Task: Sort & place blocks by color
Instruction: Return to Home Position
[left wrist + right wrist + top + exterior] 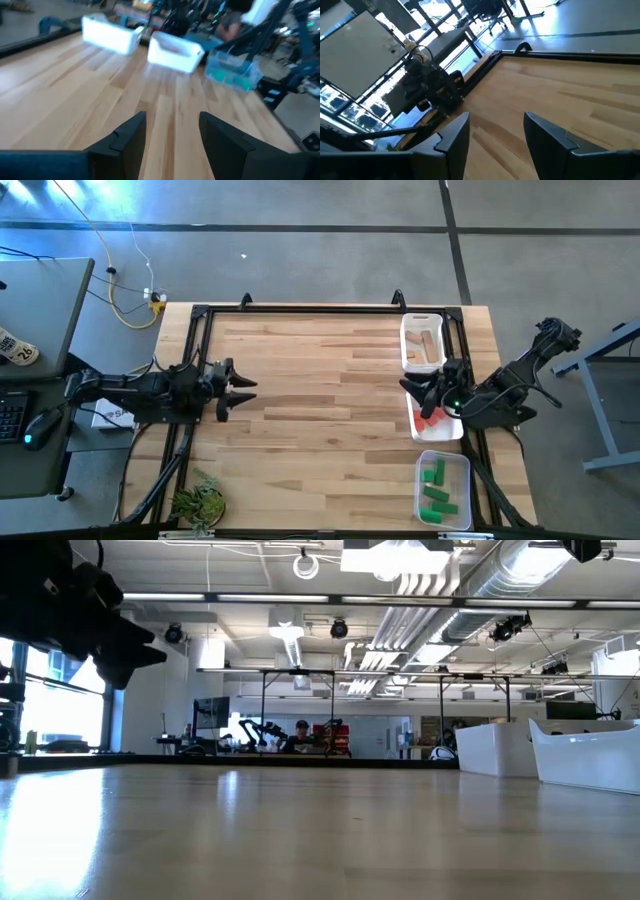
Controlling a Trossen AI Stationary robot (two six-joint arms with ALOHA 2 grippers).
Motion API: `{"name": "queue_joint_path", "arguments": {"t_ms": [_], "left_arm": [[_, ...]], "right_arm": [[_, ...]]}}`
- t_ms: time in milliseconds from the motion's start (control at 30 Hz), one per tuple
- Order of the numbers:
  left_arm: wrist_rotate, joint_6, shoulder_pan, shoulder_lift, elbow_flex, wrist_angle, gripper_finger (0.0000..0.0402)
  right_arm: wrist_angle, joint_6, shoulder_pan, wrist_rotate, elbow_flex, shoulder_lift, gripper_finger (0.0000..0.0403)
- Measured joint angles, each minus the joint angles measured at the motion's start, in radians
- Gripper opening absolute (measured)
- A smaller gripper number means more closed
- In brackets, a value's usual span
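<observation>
Blocks [437, 490] in trays [404, 345], left jaws parted, right jaws parted over middle tray [440, 437]

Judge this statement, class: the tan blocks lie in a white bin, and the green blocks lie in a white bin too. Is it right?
Not quite. The green blocks lie in the transparent bin, not a white one, as the high view shows. The tan blocks do lie in a white bin.
</observation>
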Motion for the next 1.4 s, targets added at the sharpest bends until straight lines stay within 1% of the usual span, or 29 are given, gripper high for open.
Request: {"name": "queue_joint_path", "arguments": {"t_ms": [100,233,300,500,633,767,967,1067,1167,1233,1300,1400], "left_arm": [[0.055,0.022,0.028,-0.001,-0.030,0.092,0.0170],[0.066,0.043,0.064,0.000,-0.030,0.090,0.0170],[0.058,0.061,0.078,0.001,-0.030,0.085,0.0170],[0.035,0.052,0.108,0.001,-0.030,0.083,0.0170],[0.033,0.083,0.113,0.001,-0.030,0.082,0.0170],[0.033,0.084,0.113,0.001,-0.030,0.082,0.0170],[0.033,0.084,0.113,0.001,-0.029,0.082,0.0170],[0.033,0.084,0.113,0.001,-0.029,0.081,0.0170],[0.033,0.084,0.113,0.001,-0.029,0.081,0.0170],[0.033,0.084,0.113,0.001,-0.029,0.081,0.0170],[0.033,0.073,0.113,0.001,-0.029,0.081,0.0170],[0.033,0.051,0.113,0.001,-0.029,0.081,0.0170]], "right_arm": [[-0.002,-0.015,0.000,0.015,0.000,0.000,0.0172],[-0.002,-0.085,0.002,0.068,0.000,-0.042,0.0172],[-0.002,-0.139,0.009,0.061,0.000,-0.078,0.0172],[-0.001,-0.327,0.030,-0.035,0.000,-0.190,0.0172],[-0.001,-0.442,0.027,-0.107,0.000,-0.257,0.0172],[0.029,-0.607,0.027,-0.225,0.000,-0.343,0.0172],[0.191,-1.011,0.027,-0.453,0.000,-0.446,0.0172],[0.218,-1.138,0.027,-0.547,0.000,-0.479,0.0172],[0.218,-1.184,0.027,-0.587,-0.017,-0.501,0.0172],[0.220,-1.191,0.027,-0.590,-0.047,-0.515,0.0172],[0.231,-1.180,0.027,-0.589,-0.093,-0.532,0.0172],[0.309,-1.159,0.027,-0.585,-0.197,-0.567,0.0172]]}}
